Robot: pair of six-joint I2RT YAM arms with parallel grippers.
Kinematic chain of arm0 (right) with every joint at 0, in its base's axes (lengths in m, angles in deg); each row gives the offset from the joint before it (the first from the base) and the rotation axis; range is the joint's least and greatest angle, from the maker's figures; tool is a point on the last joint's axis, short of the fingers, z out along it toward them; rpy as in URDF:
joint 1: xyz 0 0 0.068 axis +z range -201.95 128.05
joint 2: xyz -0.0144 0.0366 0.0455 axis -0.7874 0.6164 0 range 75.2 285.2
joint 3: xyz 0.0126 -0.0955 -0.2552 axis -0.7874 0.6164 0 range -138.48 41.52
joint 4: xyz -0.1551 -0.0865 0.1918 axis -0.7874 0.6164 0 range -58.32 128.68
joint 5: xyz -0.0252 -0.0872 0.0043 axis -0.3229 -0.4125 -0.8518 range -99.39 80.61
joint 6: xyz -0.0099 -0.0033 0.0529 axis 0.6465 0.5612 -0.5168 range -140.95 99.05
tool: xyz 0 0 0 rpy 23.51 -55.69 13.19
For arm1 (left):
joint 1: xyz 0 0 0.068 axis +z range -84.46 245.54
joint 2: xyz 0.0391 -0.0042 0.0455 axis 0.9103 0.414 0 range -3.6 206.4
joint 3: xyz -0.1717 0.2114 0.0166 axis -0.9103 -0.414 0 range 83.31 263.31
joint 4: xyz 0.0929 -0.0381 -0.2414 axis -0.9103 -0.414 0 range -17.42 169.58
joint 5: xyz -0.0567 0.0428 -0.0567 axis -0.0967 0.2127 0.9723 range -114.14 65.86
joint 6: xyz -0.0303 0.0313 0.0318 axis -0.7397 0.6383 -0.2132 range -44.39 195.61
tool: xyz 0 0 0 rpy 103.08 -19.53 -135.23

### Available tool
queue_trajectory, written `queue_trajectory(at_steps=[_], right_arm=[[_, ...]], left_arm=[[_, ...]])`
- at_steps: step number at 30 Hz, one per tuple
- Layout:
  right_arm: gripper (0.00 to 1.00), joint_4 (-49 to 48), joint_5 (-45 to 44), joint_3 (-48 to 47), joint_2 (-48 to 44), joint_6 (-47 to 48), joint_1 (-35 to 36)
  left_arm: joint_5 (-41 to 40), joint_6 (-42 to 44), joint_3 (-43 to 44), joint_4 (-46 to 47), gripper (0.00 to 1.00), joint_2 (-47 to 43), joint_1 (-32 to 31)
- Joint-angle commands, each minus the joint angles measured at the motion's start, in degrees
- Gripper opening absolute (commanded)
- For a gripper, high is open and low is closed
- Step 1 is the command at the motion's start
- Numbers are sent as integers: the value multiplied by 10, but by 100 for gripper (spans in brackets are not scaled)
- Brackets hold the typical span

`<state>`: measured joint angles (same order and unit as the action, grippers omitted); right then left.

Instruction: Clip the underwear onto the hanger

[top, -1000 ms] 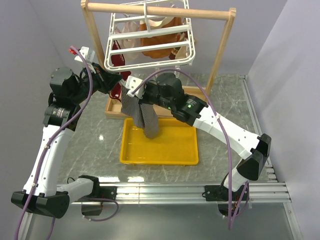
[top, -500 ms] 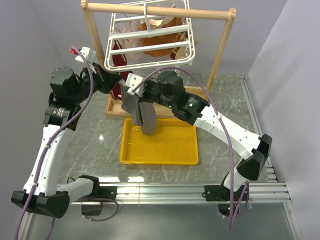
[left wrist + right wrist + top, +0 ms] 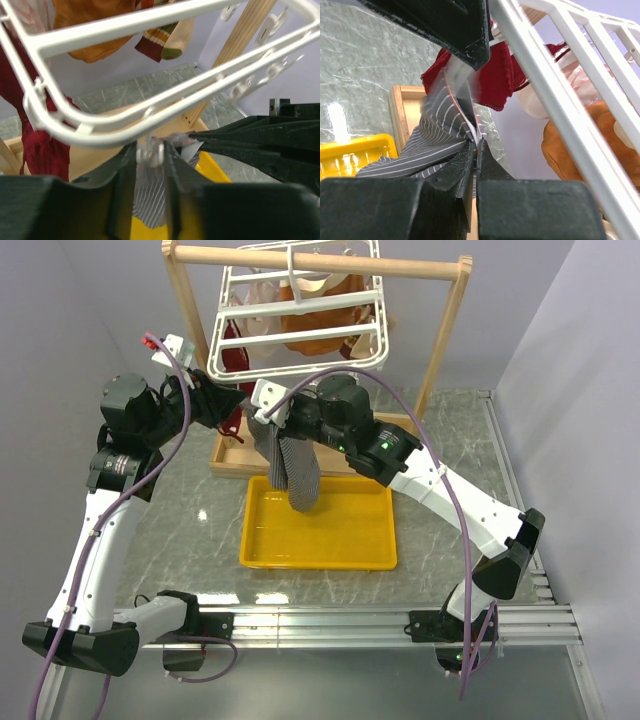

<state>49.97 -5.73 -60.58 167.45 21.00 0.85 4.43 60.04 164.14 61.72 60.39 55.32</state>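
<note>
Softness is the main thing about the grey, finely striped boxer-style cloth underwear (image 3: 292,468). It looks light and limp, with no stiffness of its own, so it folds and droops from whatever point carries it. It is not fragile or slippery, but a thin single layer could slide out of a weak bite. I judge the best hold to be a bunched upper edge, where several layers stack.

That is where the right gripper (image 3: 474,146) has it, jaws pressed together on a gather of striped fabric. Whether that edge is the waistband I cannot tell.

From the pinch the underwear hangs with its long axis near vertical, the held end up by the rack's near corner. The free end points down over the back left part of the yellow plastic tray (image 3: 330,545). Whether it brushes the tray floor is not clear.

Just above the held fold dangles a small white clip (image 3: 150,152). The left gripper (image 3: 150,167) is slightly open around it, a finger on each side. The clip hangs from the rim of the white plastic grid hanger (image 3: 95,131). I judge the step in hand to be feeding the fold into that clip.

Dark red underwear (image 3: 35,150) hangs close beside this corner, with orange-brown garments (image 3: 325,340) farther along. The rack hooks on a wooden frame stand (image 3: 320,260).
</note>
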Motion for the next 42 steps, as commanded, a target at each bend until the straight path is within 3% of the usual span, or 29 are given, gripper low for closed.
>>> queue_trajectory(at_steps=[1, 7, 11, 14, 23, 32, 36, 42], right_arm=[[0, -12, -2, -29, 0, 6, 4], [0, -13, 2, -30, 4, 5, 4], [0, -21, 2, -29, 8, 4, 4], [0, -26, 3, -34, 16, -2, 4], [2, -36, 2, -21, 20, -41, 5], [41, -51, 2, 71, -36, -76, 9], [65, -55, -1, 118, -66, -107, 9], [73, -60, -6, 205, -125, -165, 4]], left_arm=[[10, 3, 11, -71, 33, -3, -1], [-14, -9, 16, -67, 62, -12, -1], [-27, -23, 6, -44, 89, -41, -1], [-34, -31, -2, -37, 95, -58, 0], [-44, -52, -32, -43, 95, -68, 0], [-91, -66, -31, -19, 92, -32, 16], [-98, -64, -26, -4, 92, -20, 24], [-97, -59, -20, 6, 92, 0, 38]])
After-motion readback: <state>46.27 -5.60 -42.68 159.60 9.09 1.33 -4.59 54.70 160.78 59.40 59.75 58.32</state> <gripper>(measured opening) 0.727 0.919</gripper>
